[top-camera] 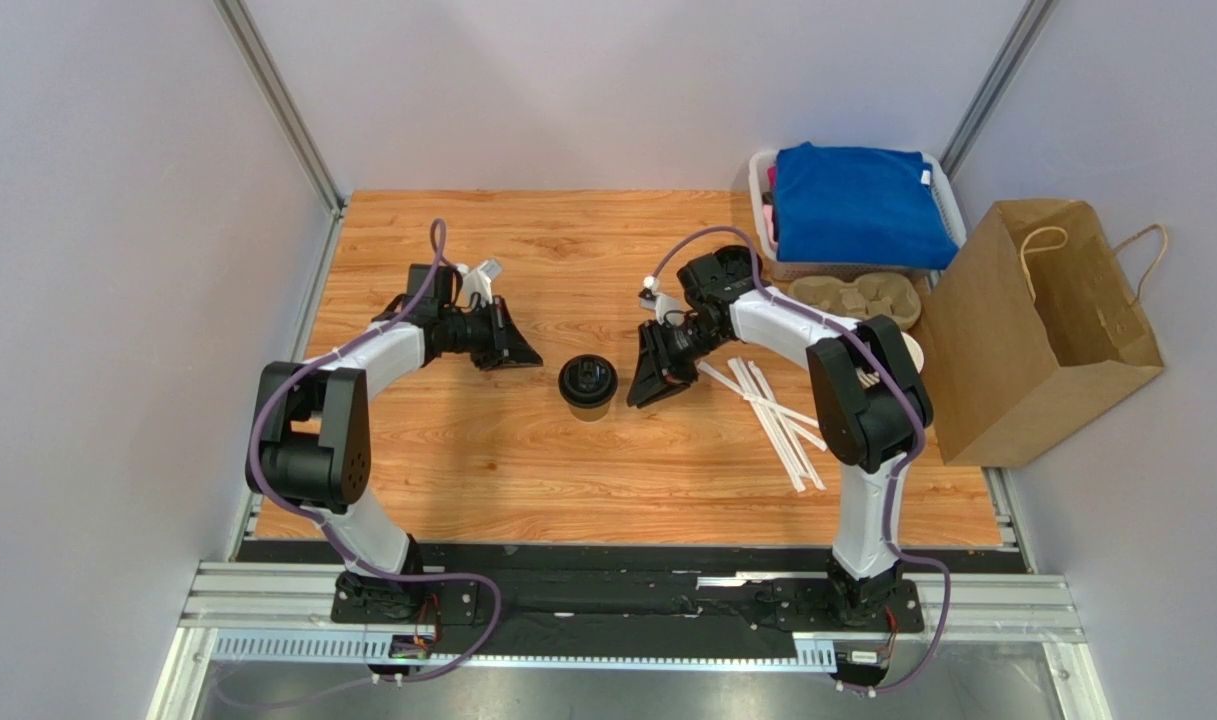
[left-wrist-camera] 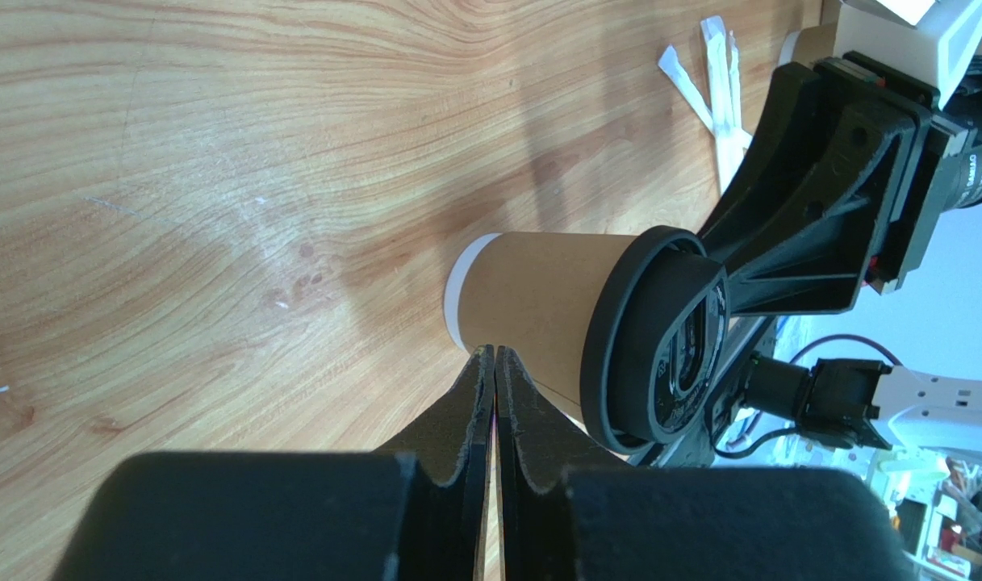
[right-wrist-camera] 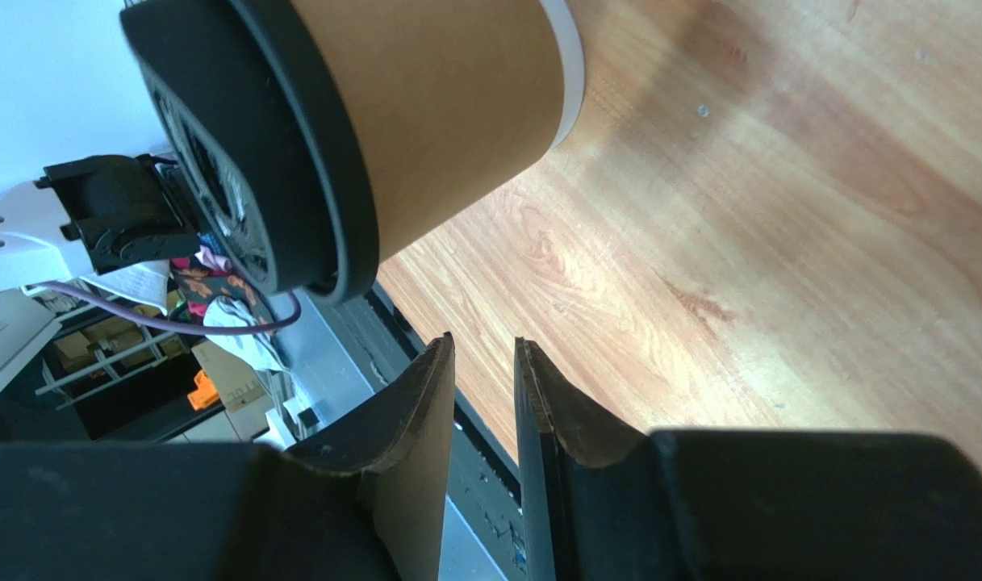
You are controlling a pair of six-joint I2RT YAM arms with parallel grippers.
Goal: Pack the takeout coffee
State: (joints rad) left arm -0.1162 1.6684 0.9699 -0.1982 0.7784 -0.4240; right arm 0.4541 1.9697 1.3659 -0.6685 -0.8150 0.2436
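Found the takeout coffee upright on the wooden table, between left gripper and right gripper, touched by neither. Saw the left pressed together, empty; the right parted slightly, empty.

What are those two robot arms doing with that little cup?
The arms sit on either side of the takeout coffee, a small brown cup with a black lid standing in the middle of the table. Neither one holds it. The left gripper is shut and empty. The right gripper has its fingers slightly apart, close beside the cup. The brown paper bag stands off to the right, and the coffee is not in it yet.
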